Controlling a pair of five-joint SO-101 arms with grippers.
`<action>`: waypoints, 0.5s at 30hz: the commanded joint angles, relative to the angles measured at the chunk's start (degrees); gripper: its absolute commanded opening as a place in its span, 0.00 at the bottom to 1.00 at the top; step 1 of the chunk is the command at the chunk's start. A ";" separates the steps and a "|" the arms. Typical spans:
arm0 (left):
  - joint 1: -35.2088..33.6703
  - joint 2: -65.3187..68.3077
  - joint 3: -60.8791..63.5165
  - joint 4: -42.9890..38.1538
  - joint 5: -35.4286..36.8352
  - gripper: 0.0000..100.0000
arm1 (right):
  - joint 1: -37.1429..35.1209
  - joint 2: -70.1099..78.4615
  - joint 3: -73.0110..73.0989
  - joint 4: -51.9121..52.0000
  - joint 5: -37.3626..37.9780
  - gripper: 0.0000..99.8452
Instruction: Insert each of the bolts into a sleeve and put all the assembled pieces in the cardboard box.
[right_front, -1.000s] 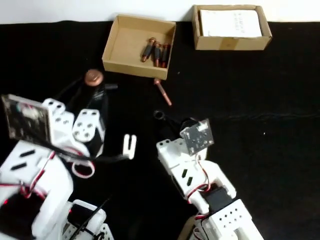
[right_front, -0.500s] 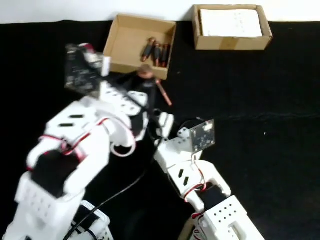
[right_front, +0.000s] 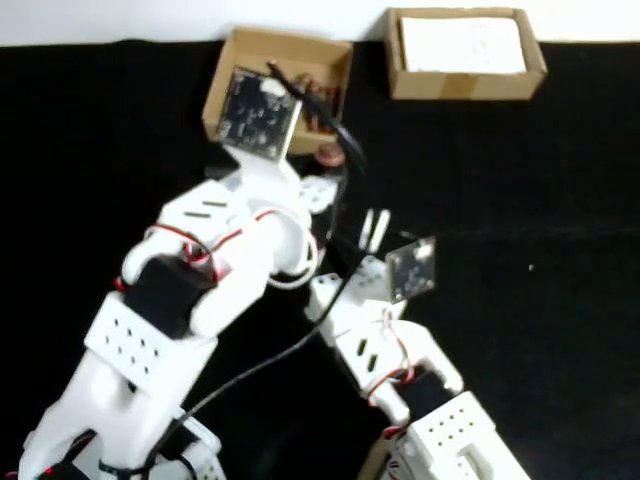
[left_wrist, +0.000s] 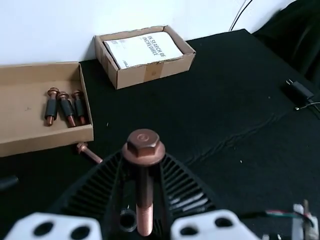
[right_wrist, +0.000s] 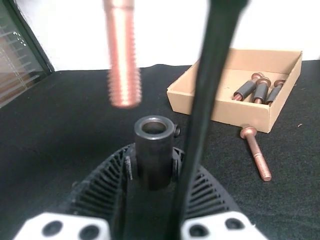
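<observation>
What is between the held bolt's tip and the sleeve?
Nothing. In the right wrist view the bolt hangs above the sleeve with a bare gap; a black cable passes beside.

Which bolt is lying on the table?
The bare bolt beside the box. Three sleeved bolts lie inside; the left gripper holds the fifth bolt.

We note the left tool (left_wrist: 143, 169) clamped on an upright bolt (left_wrist: 144, 145), head uppermost. Three assembled pieces (left_wrist: 65, 107) lie in the cardboard box (left_wrist: 20, 131); a loose bolt (left_wrist: 90, 152) lies just outside it on the table (left_wrist: 225, 110).
</observation>
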 joint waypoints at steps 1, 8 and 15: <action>-0.84 0.57 1.27 -2.90 -0.09 0.01 | -0.22 0.13 -1.01 -1.19 -0.35 0.01; -3.38 0.40 6.20 -6.68 -0.26 0.01 | -0.22 0.13 -1.01 -1.19 -0.35 0.01; -4.35 0.66 7.69 -7.12 -2.64 0.01 | -0.22 0.13 -1.01 -1.19 -0.35 0.01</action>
